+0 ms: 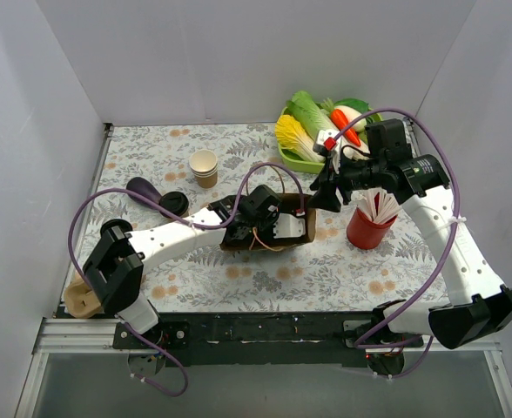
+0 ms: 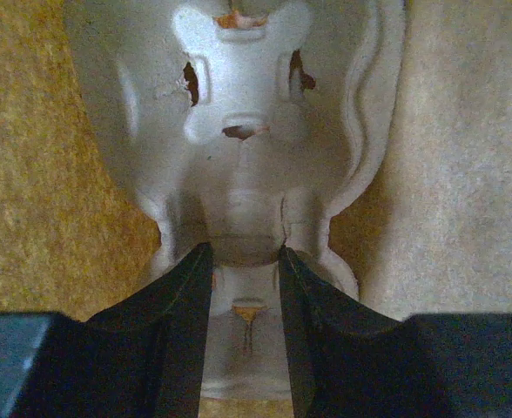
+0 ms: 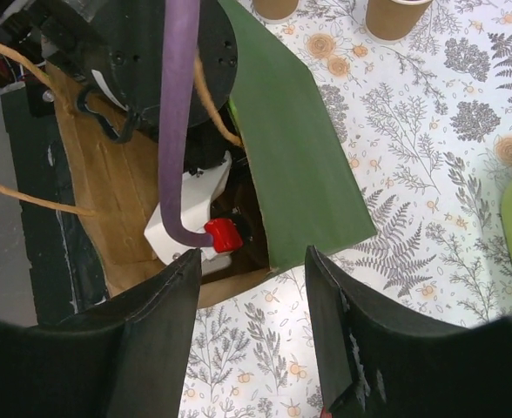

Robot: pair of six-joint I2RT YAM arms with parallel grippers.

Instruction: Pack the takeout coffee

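The takeout coffee (image 1: pixel 173 203), a tan cup under a round black lid, stands on the table left of the brown paper bag (image 1: pixel 301 231); only its base shows in the right wrist view (image 3: pixel 276 7). My left gripper (image 1: pixel 262 223) reaches down into the bag. In the left wrist view it (image 2: pixel 245 254) is shut on the middle rib of a white moulded pulp cup carrier (image 2: pixel 247 96). My right gripper (image 1: pixel 325 198) is open and empty, hovering at the bag's right edge, with the bag's green flap (image 3: pixel 291 139) just beyond its fingers (image 3: pixel 156 305).
A stack of lidless tan cups (image 1: pixel 204 167) stands behind the coffee. A dark purple oblong thing (image 1: pixel 143 189) lies to its left. A red cup of white straws (image 1: pixel 370 225) stands under my right arm. A green tray of vegetables (image 1: pixel 301 158) sits at the back right.
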